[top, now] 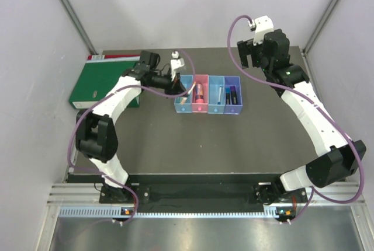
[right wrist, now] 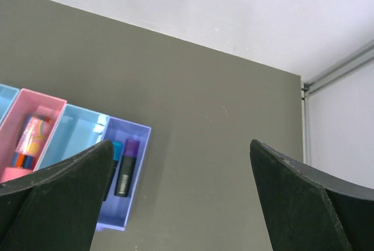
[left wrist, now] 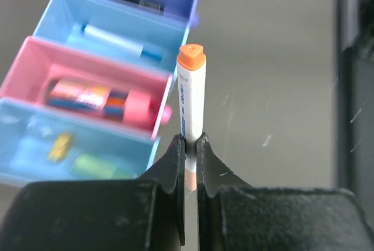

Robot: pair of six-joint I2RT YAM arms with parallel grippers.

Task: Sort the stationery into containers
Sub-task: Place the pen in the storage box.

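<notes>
Four joined bins (top: 208, 94) stand in a row at mid-table: light blue, pink, light blue, purple. My left gripper (left wrist: 191, 146) is shut on a white pen with an orange cap (left wrist: 191, 87), holding it beside the near ends of the pink bin (left wrist: 35, 58) and the end light blue bin (left wrist: 23, 166); in the top view this gripper (top: 179, 86) is over the row's left end. The pink bin holds a colourful pink-capped stick (left wrist: 99, 99). The middle blue bin holds a white pen with a blue end (left wrist: 114, 38). The purple bin (right wrist: 139, 187) holds dark markers (right wrist: 124, 172). My right gripper (right wrist: 181, 143) is open and empty, raised right of the bins.
A large green binder (top: 105, 82) lies at the table's far left, beside the left arm. The end light blue bin holds small yellow and green pieces (left wrist: 87, 163). White walls and metal posts enclose the back and sides. A black strip (top: 198, 178) runs along the near edge.
</notes>
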